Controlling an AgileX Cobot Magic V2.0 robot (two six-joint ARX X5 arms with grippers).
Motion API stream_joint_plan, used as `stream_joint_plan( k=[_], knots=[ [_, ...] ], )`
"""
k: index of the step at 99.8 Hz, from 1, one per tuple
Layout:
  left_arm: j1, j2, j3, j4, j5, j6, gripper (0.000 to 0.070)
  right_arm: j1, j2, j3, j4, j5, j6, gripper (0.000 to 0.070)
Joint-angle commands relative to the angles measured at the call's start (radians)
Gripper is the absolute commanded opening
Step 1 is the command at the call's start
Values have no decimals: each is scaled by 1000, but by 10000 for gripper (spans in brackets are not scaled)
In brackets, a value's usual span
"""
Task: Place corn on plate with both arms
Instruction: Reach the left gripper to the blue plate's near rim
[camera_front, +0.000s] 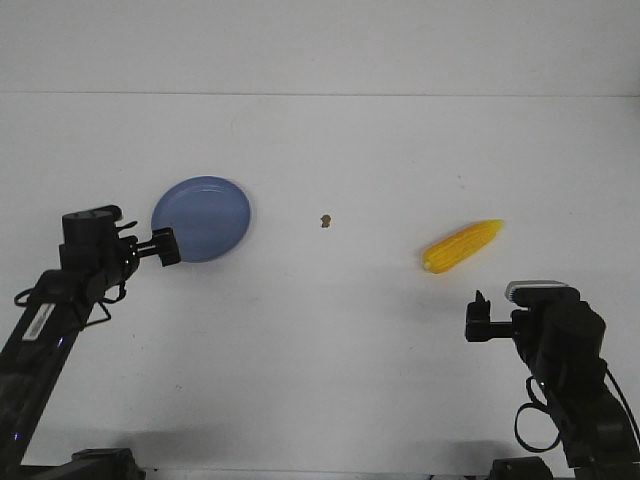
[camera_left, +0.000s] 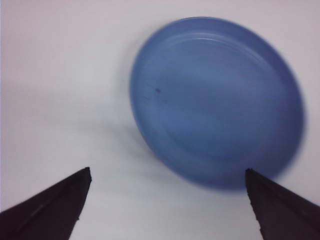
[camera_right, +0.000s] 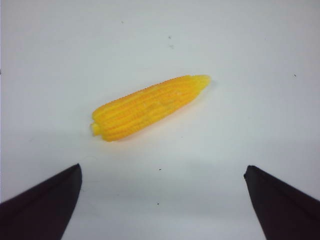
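Note:
The yellow corn lies on the white table at the right, its pointed end toward the far right. It also shows in the right wrist view. The blue plate sits at the left and is bare; it fills the left wrist view. My left gripper is open and empty at the plate's near left rim; its jaws stand wide apart in the left wrist view. My right gripper is open and empty, a short way nearer than the corn, jaws wide apart in its wrist view.
A tiny brown speck lies on the table between the plate and the corn. The table's far edge meets a white wall at the back.

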Motion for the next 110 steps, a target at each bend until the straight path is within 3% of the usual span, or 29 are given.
stream_joint_plan(
  k=[1, 38, 87, 91, 102, 110],
  knots=[
    [12, 94, 69, 8, 1, -3, 611, 1, 4, 13, 10, -1, 5, 700],
    [26, 444, 348, -71, 0, 49, 612, 1, 4, 13, 9, -1, 5, 700],
    [26, 549, 361, -69, -2, 56, 609, 1, 4, 13, 10, -1, 5, 700],
    [26, 549, 361, -70, -2, 56, 579, 1, 4, 13, 10, -1, 5, 700],
    [26, 550, 361, -76, -2, 56, 407, 1, 4, 13, 10, -1, 5, 700],
    [26, 550, 361, -78, -2, 57, 375, 1, 4, 13, 10, -1, 5, 700]
  ],
)
